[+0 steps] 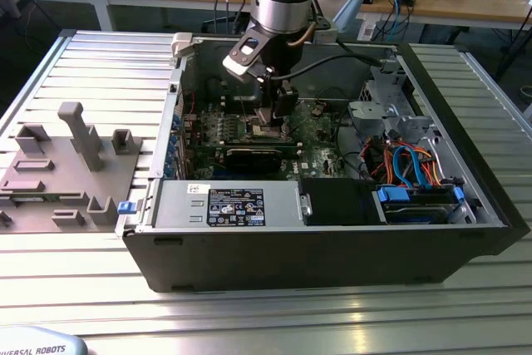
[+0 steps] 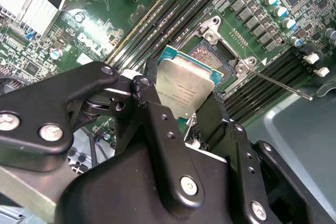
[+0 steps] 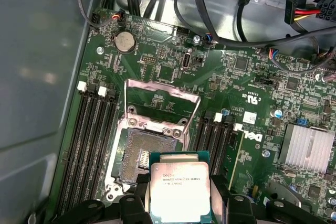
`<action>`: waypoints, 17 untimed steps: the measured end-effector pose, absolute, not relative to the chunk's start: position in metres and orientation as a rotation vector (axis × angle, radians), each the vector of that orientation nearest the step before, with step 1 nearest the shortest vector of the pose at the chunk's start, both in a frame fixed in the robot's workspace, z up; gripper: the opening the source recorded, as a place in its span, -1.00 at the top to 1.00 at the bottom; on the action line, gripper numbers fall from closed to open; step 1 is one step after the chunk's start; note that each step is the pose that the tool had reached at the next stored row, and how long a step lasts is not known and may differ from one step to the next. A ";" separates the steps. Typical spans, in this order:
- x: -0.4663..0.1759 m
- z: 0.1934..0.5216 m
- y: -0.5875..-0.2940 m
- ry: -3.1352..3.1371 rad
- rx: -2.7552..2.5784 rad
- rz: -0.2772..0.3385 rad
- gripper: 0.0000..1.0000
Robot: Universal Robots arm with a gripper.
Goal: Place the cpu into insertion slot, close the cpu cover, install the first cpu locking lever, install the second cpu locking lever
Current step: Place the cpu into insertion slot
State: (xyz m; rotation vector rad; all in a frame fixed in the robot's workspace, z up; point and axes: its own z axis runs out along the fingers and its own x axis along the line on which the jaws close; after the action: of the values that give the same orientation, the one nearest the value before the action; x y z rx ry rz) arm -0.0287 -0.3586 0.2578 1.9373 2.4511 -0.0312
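Observation:
My gripper (image 3: 180, 205) is shut on the cpu (image 3: 179, 188), a flat square chip with a silvery top and green edge, pinched by two opposite sides between black fingers (image 2: 149, 100). The cpu (image 2: 185, 90) hangs just above and partly beside the insertion slot (image 3: 140, 153), overlapping one corner of it. The insertion slot (image 2: 216, 59) lies bare, dark with a metal rim. The cpu cover (image 3: 161, 92) stands tilted up from the slot's far side. A thin wire lever (image 2: 278, 83) sticks out beside the socket. In the exterior view the gripper (image 1: 273, 122) is low over the green board inside the case.
Black memory slots (image 3: 97, 129) flank the socket on both sides. A finned heatsink (image 3: 307, 148) and bundled cables (image 3: 220, 3) sit nearby. The case walls (image 1: 490, 172), a drive cage (image 1: 382, 97) and the power supply (image 1: 229, 205) box the board in. A grey fixture (image 1: 66, 164) lies outside.

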 end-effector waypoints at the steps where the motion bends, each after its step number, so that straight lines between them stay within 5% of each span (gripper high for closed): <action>1: -0.029 0.258 -0.359 2.450 1.939 -0.031 -0.08; 17: -0.029 0.258 -0.359 2.435 1.958 -0.031 -0.08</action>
State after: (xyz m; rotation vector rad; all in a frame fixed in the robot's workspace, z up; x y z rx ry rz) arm -0.0287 -0.3586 0.2577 1.9582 2.4346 -0.0315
